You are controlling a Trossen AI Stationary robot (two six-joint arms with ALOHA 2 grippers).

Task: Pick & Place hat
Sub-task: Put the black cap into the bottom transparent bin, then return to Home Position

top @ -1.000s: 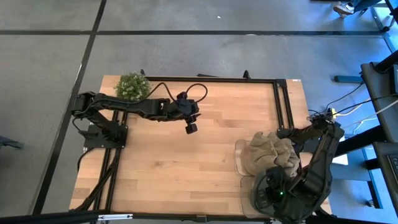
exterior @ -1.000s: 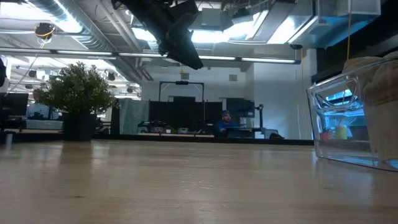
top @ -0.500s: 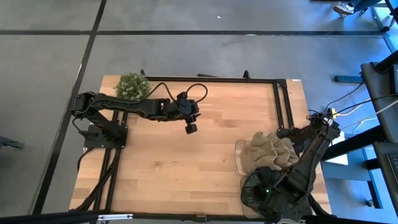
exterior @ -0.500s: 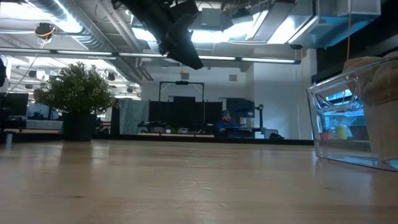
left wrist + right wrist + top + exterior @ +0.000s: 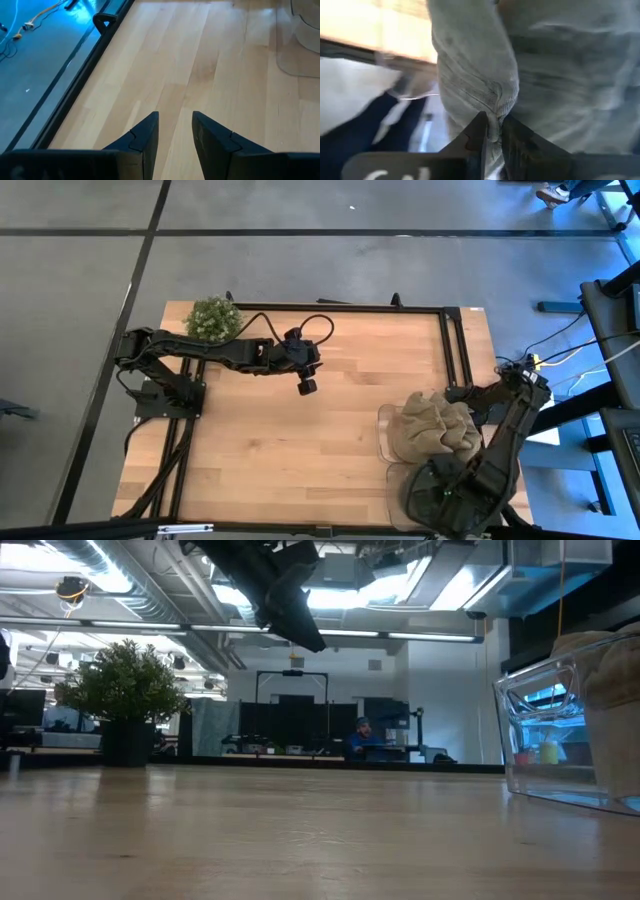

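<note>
The hat (image 5: 433,432), a crumpled beige cloth piece, sits in a clear plastic bin (image 5: 384,442) at the counter's (image 5: 300,450) right side, near the front edge. In the low view the bin (image 5: 560,740) rises at the right with beige cloth showing inside it. The right end effector (image 5: 491,131) is clenched on a fold of the hat (image 5: 480,85), its two dark fingers pinching the fabric between them; in the high view that arm hangs over the bin's front end. The left end effector (image 5: 174,131) hovers above bare wood well away from the bin, toward the potted plant (image 5: 213,319) at the counter's far left corner, its fingers parted and holding nothing.
</note>
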